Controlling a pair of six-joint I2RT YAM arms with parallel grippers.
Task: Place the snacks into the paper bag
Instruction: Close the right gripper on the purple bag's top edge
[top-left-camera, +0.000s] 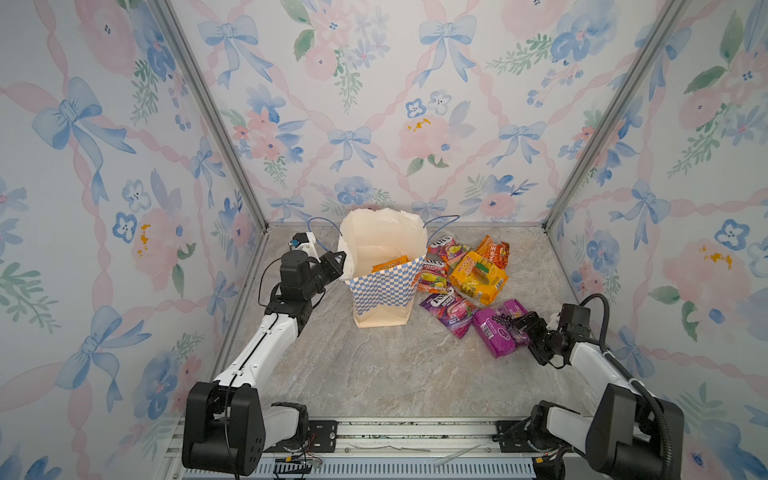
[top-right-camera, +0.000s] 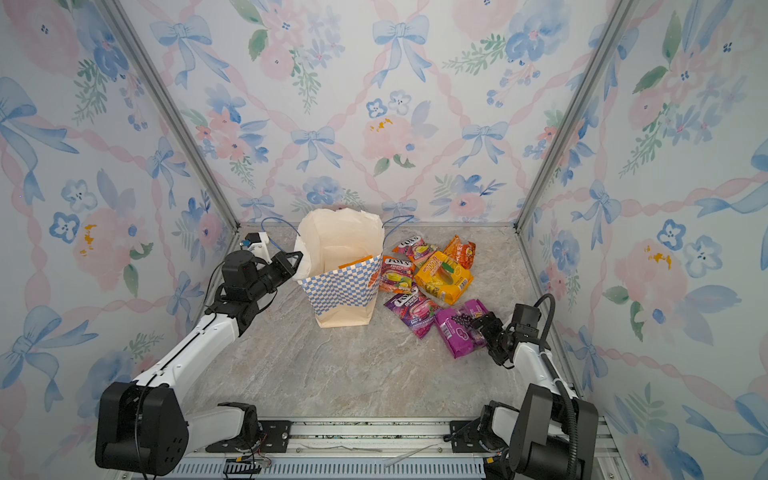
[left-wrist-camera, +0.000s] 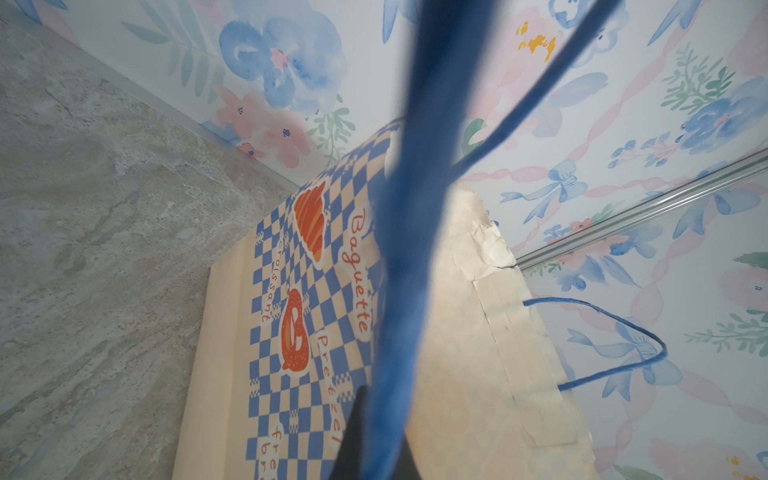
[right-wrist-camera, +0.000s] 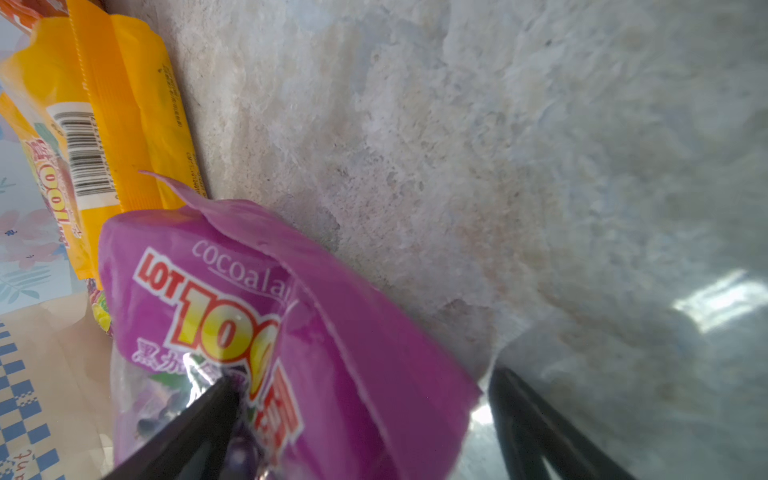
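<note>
Left tool: jaws together, pinched on the paper bag's left cord handle. In the left wrist view the blue cord handle runs down into the grip.

Bag stands upright on the worktop with its mouth open. One orange packet lies inside it.

Just right of the bag, loose on the worktop:
- two FOX'S packs
- a yellow pack
- an orange chip bag
- a purple FOX'S pack

Farther right of the bag, toward the front, lies the magenta pack.

Right tool: jaws spread wide, straddling the magenta pack's end. One finger is over the pack and one is beside it on the worktop. No grip visible.
</note>
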